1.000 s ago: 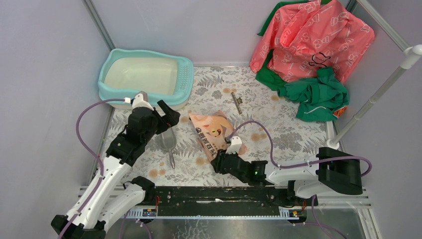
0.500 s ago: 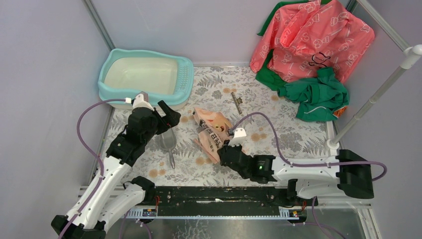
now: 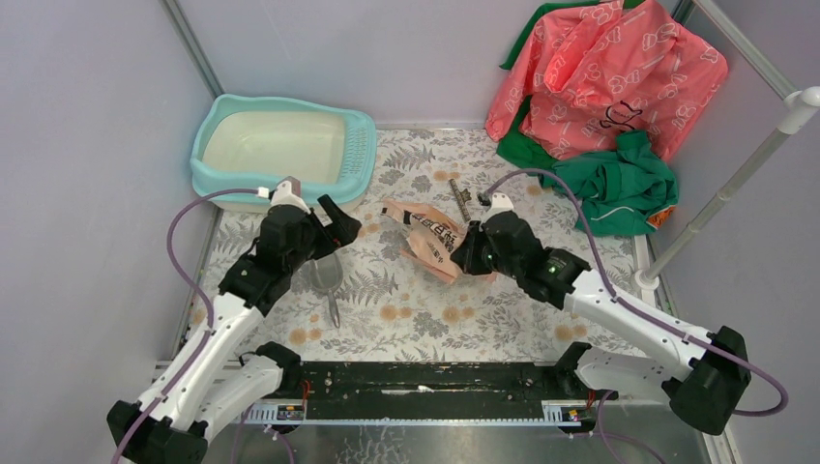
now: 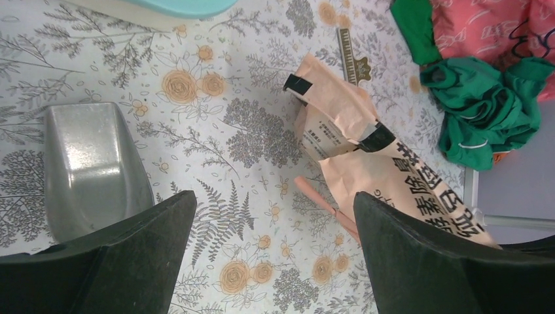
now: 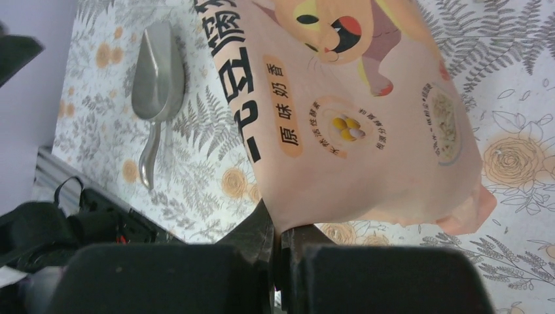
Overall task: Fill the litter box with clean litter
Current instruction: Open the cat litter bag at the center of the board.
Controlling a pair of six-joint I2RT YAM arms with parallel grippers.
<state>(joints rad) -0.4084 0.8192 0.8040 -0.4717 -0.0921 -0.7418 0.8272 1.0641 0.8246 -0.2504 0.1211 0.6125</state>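
The turquoise litter box (image 3: pixel 360 155) with its cream inner pan stands at the back left and holds nothing; a bit of its rim shows in the left wrist view (image 4: pixel 177 6). No clean litter is in view. My right gripper (image 3: pixel 472 253) is shut on one edge of the pink-orange printed bag (image 3: pixel 433 240) and holds it off the mat; the bag fills the right wrist view (image 5: pixel 340 111) above the pinched jaws (image 5: pixel 280 239). My left gripper (image 3: pixel 340 232) is open and empty above the mat (image 4: pixel 271 258), between the grey scoop (image 4: pixel 91 167) and the bag (image 4: pixel 373 170).
The grey scoop (image 3: pixel 327 278) lies on the floral mat below my left gripper and shows in the right wrist view (image 5: pixel 157 85). A small dark strip (image 3: pixel 462 201) lies behind the bag. Pink and green cloths (image 3: pixel 600 87) are heaped at the back right. A white pole (image 3: pixel 735 184) stands right.
My right gripper has lifted the bag from the near middle of the mat and carried it back and right. My left gripper has shifted slightly right and stays open.
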